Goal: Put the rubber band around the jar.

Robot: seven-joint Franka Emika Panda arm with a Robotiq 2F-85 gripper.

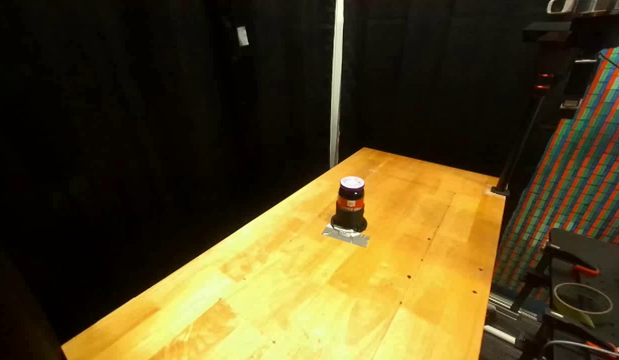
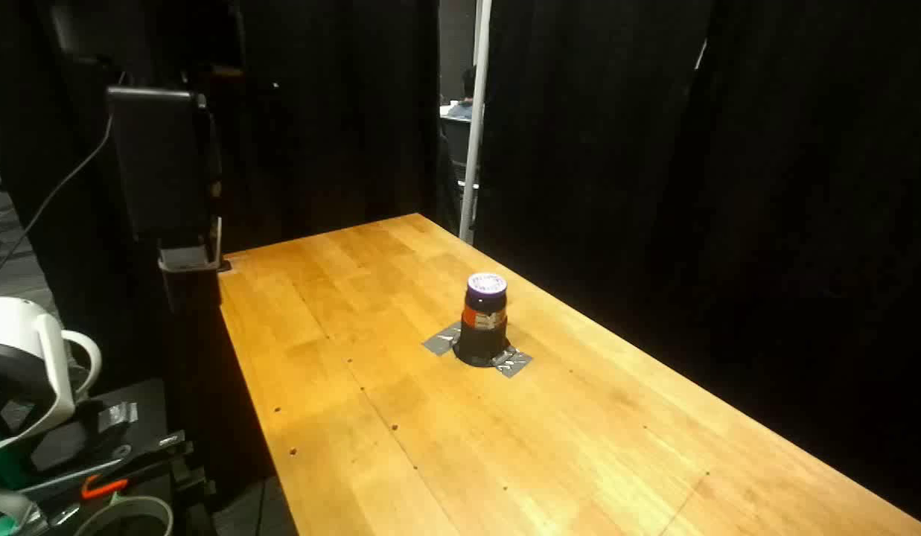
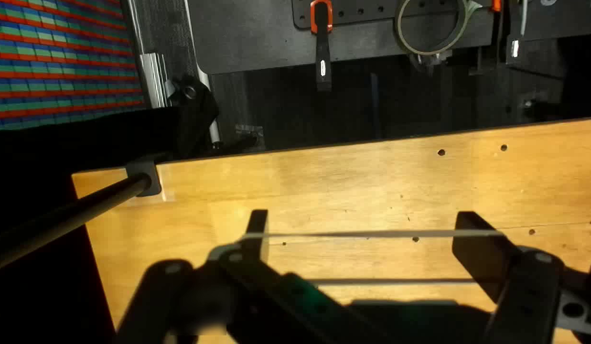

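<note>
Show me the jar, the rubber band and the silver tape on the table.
Jar (image 1: 351,202), in an exterior view: on its label.
Rubber band (image 3: 395,234), wrist view: its upper strand.
Silver tape (image 1: 346,236), in an exterior view: middle of the strip.

The jar (image 1: 351,206) stands on the desk (image 1: 309,280), nearer the long edge beside the curtain (image 1: 154,135), tape (image 2: 439,340) at its foot. Past the opposite edge, a bench (image 3: 257,40) bears a tape roll (image 1: 582,318); a pole (image 3: 85,212) rises at that edge's corner. Above the desk, the rubber band (image 3: 371,234) circles both gripper (image 3: 362,218) fingers (image 3: 477,251).
</note>
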